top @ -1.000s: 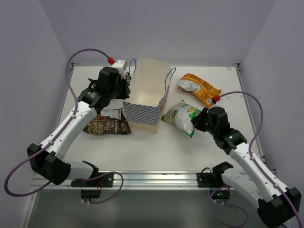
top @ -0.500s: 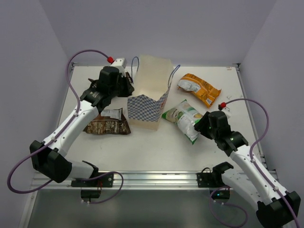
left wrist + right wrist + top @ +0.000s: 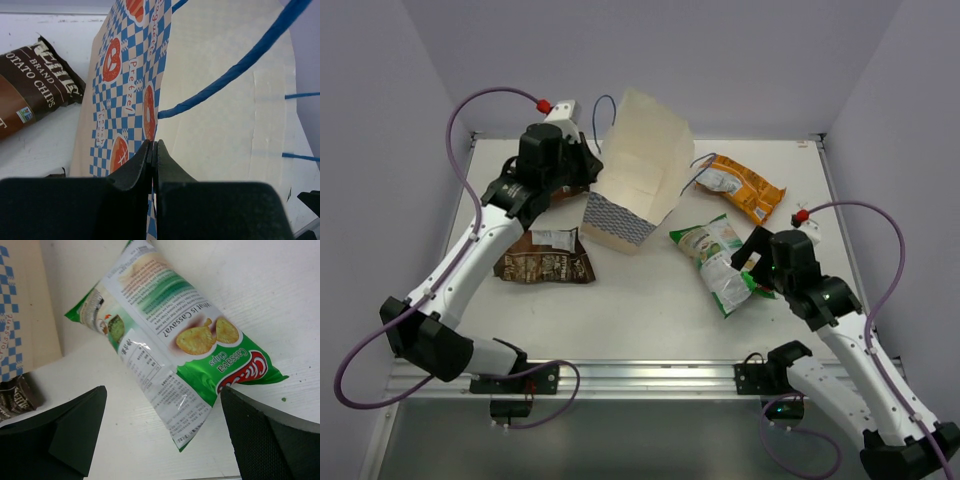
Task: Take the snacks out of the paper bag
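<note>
My left gripper (image 3: pixel 587 178) is shut on the edge of the paper bag (image 3: pixel 638 170), holding it tilted above the table with its checked bottom toward the near left. In the left wrist view the jaws (image 3: pixel 153 146) pinch the bag's wall (image 3: pixel 125 95) beside a blue cord handle (image 3: pixel 235 70). A green-and-white snack packet (image 3: pixel 720 262) lies flat on the table, and my right gripper (image 3: pixel 753 267) stands open at its near-right end. In the right wrist view that packet (image 3: pixel 170 340) lies free, ahead of the wide-open right gripper (image 3: pixel 162 390). An orange packet (image 3: pixel 745 187) and a dark brown packet (image 3: pixel 545 262) also lie on the table.
The dark brown packet (image 3: pixel 35 90) lies left of the bag, under my left arm. The orange packet is at the back right near the table's far edge. The bag's checked side (image 3: pixel 12 315) shows at the left of the right wrist view. Grey walls enclose the table.
My right gripper opened, let go of the green packet and drew back to the right. My left gripper raised and tipped the bag, which stood upright a second ago.
</note>
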You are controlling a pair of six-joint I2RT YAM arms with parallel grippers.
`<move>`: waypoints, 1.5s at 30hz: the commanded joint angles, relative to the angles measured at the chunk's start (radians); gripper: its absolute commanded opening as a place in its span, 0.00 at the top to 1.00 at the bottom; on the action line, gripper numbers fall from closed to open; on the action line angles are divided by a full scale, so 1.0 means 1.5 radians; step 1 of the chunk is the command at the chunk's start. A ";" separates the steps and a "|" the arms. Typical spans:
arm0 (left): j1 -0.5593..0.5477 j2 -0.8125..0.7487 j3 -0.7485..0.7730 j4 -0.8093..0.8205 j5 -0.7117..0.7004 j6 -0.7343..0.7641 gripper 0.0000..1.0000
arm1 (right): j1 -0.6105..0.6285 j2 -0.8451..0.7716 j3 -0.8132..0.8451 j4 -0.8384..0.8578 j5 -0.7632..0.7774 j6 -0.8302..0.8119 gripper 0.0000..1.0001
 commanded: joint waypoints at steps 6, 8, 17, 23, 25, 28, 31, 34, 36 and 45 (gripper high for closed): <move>0.023 0.067 0.020 0.118 0.049 -0.007 1.00 | -0.004 -0.014 0.052 0.029 -0.019 -0.068 0.01; 0.025 0.095 0.022 0.137 0.067 -0.029 1.00 | -0.004 -0.011 0.053 0.031 -0.027 -0.076 0.01; 0.026 0.192 0.082 0.186 0.072 -0.099 1.00 | -0.004 -0.015 0.040 0.047 -0.060 -0.091 0.01; 0.030 0.253 0.136 0.186 0.041 -0.099 0.97 | -0.003 -0.016 0.044 0.046 -0.063 -0.106 0.01; 0.033 0.266 0.144 0.182 0.045 -0.094 0.80 | -0.004 -0.020 0.049 0.044 -0.064 -0.109 0.01; 0.036 0.264 0.150 0.166 0.046 -0.086 0.50 | -0.004 -0.027 0.063 0.038 -0.065 -0.123 0.01; 0.040 0.236 0.152 0.143 0.025 -0.068 0.22 | -0.004 -0.034 0.095 0.026 -0.059 -0.139 0.01; 0.048 0.189 0.152 0.109 -0.006 -0.049 0.05 | -0.004 -0.044 0.144 0.009 -0.043 -0.162 0.01; 0.054 0.144 0.151 0.081 -0.040 -0.027 0.00 | -0.004 -0.050 0.190 -0.007 -0.032 -0.184 0.01; 0.064 -0.103 0.103 0.006 -0.111 0.104 0.00 | -0.004 -0.096 0.360 -0.031 0.053 -0.292 0.01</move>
